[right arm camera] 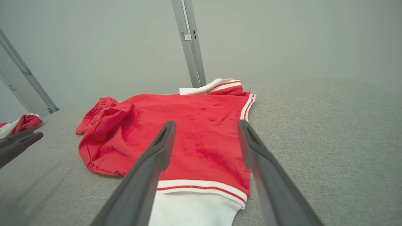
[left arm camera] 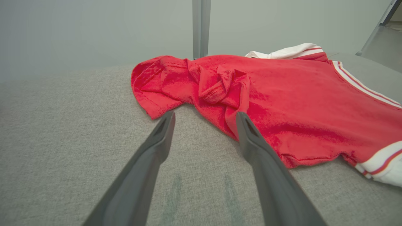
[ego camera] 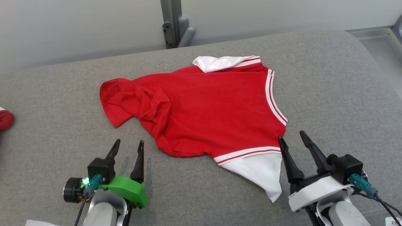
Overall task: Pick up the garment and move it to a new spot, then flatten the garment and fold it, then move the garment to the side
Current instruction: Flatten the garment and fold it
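Observation:
A red garment [ego camera: 201,106] with white sleeves and red-and-white striped trim lies spread on the grey padded table [ego camera: 329,94], its left end bunched into folds [ego camera: 147,106]. Near the front edge, my left gripper [ego camera: 128,145] stands open just short of the garment's lower left hem, holding nothing. In the left wrist view the garment [left arm camera: 282,94] lies just beyond the left gripper [left arm camera: 204,117]. My right gripper [ego camera: 292,135] is open too, beside the near white sleeve [ego camera: 260,171]. The right wrist view has the garment [right arm camera: 194,131] ahead of the right gripper [right arm camera: 205,125], whose fingers hang over the sleeve.
Another red and white cloth [ego camera: 5,119] lies at the table's left edge, also as the cloth [right arm camera: 22,124] in the right wrist view. A grey metal post with a bracket [ego camera: 174,25] stands behind the table. A metal shelf edge [ego camera: 377,34] is at the far right.

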Controlling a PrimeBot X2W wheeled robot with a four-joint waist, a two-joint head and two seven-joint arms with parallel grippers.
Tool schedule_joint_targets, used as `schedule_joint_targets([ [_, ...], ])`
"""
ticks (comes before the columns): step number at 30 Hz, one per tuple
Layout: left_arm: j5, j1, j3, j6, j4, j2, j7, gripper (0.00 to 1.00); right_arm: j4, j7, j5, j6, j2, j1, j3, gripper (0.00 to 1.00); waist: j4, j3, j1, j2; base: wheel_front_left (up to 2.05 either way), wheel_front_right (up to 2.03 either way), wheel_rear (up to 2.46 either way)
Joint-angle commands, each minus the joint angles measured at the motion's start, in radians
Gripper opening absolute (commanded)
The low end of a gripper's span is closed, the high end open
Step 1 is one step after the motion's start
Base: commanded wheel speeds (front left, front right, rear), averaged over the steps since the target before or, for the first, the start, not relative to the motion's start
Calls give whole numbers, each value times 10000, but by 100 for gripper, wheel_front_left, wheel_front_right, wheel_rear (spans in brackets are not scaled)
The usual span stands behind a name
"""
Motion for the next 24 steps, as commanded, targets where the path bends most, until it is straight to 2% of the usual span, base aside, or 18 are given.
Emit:
schedule_joint_targets([
  [1,148,-294,86,-48,10,22,-7,100,-58,-34,35,-7,-51,-70,4,100,-46,284,0,80,0,0,0],
  [11,707,-2088,189,-205,727,246,-5,100,-152,-34,-46,-7,-52,-608,-1,100,-472,1401,0,80,0,0,0],
  [24,645,-2595,151,-292,1351,125,-7,100,-169,-34,-126,-7,28,-907,-15,100,-821,1918,0,80,0,0,0],
])
